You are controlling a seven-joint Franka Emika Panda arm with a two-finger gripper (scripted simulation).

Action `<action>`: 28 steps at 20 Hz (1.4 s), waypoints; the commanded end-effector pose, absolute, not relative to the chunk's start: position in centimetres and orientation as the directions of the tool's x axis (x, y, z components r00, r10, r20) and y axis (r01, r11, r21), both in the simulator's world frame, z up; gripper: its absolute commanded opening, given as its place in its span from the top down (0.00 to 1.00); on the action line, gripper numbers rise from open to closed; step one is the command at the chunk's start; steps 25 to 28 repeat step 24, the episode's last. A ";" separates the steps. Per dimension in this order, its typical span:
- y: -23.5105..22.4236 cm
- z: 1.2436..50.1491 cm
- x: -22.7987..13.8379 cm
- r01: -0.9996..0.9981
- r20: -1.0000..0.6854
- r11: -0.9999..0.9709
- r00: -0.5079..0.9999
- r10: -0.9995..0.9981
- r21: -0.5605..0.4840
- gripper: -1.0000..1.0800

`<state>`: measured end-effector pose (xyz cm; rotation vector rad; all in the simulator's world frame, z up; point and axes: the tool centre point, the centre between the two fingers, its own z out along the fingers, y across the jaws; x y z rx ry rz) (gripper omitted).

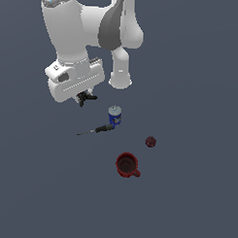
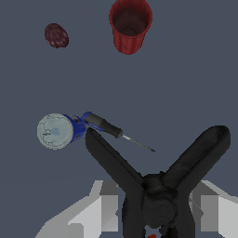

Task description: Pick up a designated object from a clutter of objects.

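My gripper [image 1: 84, 96] is shut on the small black clamp [image 1: 86, 97] and holds it up off the grey floor, at the exterior view's left of the other objects. In the wrist view the clamp [image 2: 158, 195] fills the foreground, its two black prongs splayed outward, a speck of red at its base, between my grey fingers [image 2: 100, 207]. Below lie the blue can [image 1: 114, 116], the black screwdriver [image 1: 98, 129], the dark red ball [image 1: 150, 141] and the red mug [image 1: 127, 165].
The arm's white base [image 1: 120, 77] stands behind the can. In the wrist view the can [image 2: 58, 131] touches the screwdriver's handle [image 2: 102, 124]; the ball [image 2: 56, 35] and the mug [image 2: 130, 25] lie farther off, apart from each other.
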<state>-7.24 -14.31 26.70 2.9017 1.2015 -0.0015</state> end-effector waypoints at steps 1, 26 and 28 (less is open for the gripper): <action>-14.0 28.6 -8.4 0.707 0.001 -0.707 0.707 0.707 0.000 1.00; -13.0 38.7 -14.1 0.706 0.000 -0.708 0.708 0.706 0.000 1.00; -13.0 38.7 -14.1 0.706 0.000 -0.708 0.708 0.706 0.000 1.00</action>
